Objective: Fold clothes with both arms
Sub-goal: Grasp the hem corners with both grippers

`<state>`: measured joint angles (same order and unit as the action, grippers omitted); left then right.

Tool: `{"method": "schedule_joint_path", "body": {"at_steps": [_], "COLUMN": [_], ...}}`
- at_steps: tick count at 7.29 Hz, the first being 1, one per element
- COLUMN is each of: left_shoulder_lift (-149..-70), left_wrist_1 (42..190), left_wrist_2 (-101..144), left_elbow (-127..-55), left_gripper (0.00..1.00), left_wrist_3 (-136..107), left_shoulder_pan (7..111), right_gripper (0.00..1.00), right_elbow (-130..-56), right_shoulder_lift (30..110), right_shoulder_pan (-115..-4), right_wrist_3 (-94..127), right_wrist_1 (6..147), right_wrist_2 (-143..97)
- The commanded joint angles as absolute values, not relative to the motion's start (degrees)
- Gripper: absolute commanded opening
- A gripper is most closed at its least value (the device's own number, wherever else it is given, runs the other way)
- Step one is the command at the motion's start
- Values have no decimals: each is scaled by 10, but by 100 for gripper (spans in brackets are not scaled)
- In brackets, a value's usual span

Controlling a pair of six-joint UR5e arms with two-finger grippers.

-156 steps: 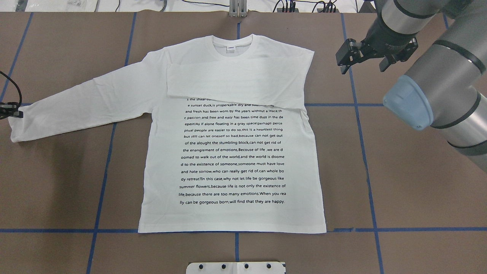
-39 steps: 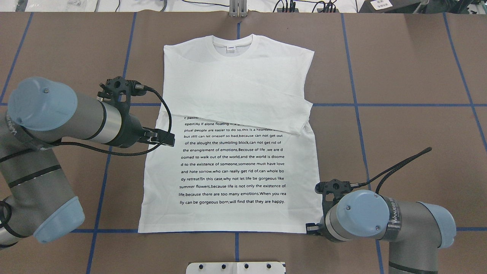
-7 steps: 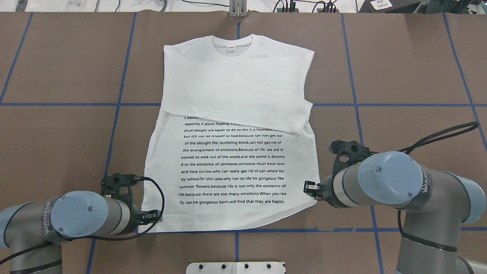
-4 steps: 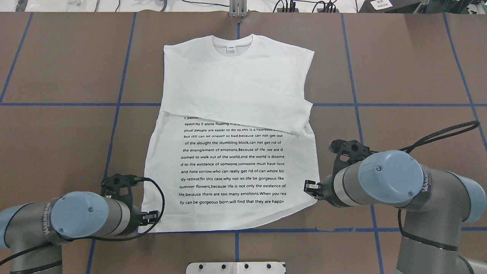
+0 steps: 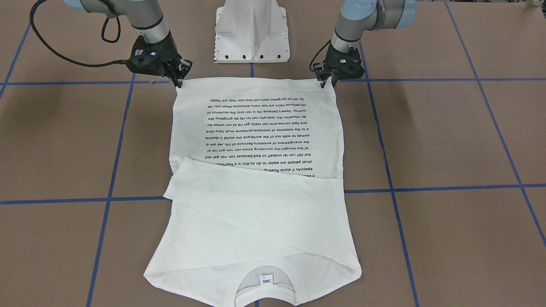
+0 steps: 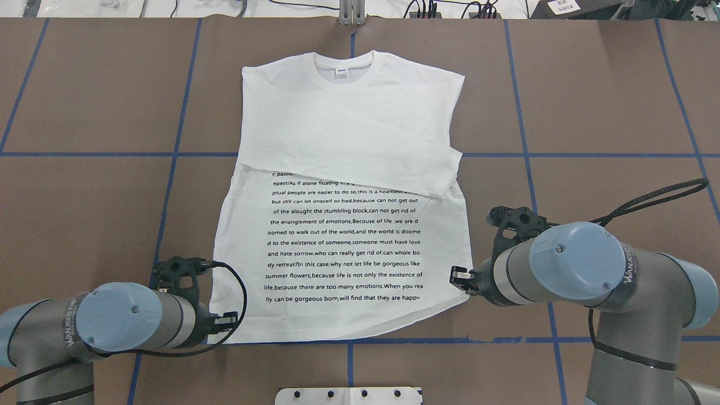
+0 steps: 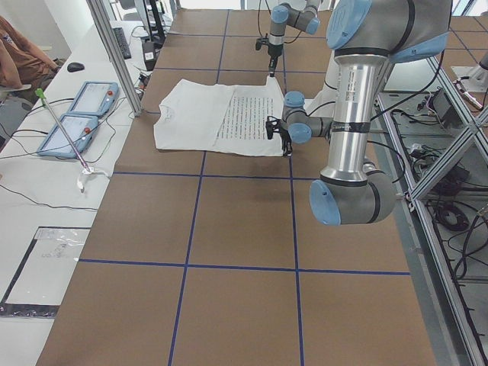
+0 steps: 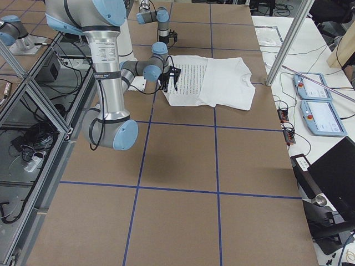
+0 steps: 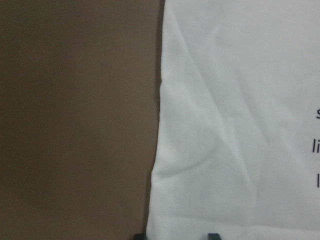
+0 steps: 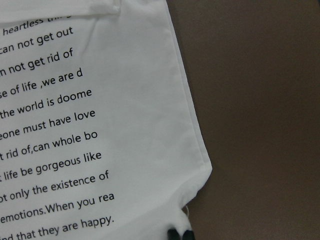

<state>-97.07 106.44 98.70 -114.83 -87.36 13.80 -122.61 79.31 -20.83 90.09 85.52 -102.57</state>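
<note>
The white shirt (image 6: pixel 343 242) lies flat on the brown table, collar far from me, both sleeves folded across its chest above the black text. My right gripper (image 6: pixel 457 277) is shut on the shirt's right hem corner and holds it a little off the table; in the right wrist view the gripper (image 10: pixel 179 234) pinches that corner. My left gripper (image 6: pixel 229 322) sits at the left hem corner. In the left wrist view its fingertips (image 9: pixel 214 236) stand apart with the cloth (image 9: pixel 240 125) between them. The front view shows the left gripper (image 5: pixel 326 81) and the right gripper (image 5: pixel 179 80) at the hem.
The white pedestal base (image 5: pixel 252 34) stands just behind the hem, between the two arms. Blue tape lines (image 6: pixel 169 185) grid the brown table. A side bench with tablets (image 7: pixel 76 114) and a seated person (image 7: pixel 19 65) lies beyond the collar end.
Since the earliest frame the left sleeve has been folded across the chest, and both arms have come to the hem corners. In the last second the left gripper has edged slightly toward the shirt.
</note>
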Motion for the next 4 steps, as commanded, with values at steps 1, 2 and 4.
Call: {"method": "schedule_joint_path", "body": {"at_steps": [1, 2, 4], "left_shoulder_lift": [-970, -973, -972], "left_wrist_1": [1064, 1064, 1063], "left_wrist_2": [987, 987, 986], "left_elbow": [-1149, -1149, -1152], "left_gripper": [44, 42, 26], "left_wrist_3": [-874, -874, -874], "left_shoulder_pan": [137, 137, 137], "right_gripper": [0, 0, 0], "right_elbow": [-1226, -1226, -1225], "right_shoulder_lift": [793, 793, 793], "right_shoulder_pan": [-208, -208, -209], "right_wrist_3": [901, 901, 901], "right_wrist_1": [855, 855, 855], "right_wrist_2": [-1026, -1026, -1027]}}
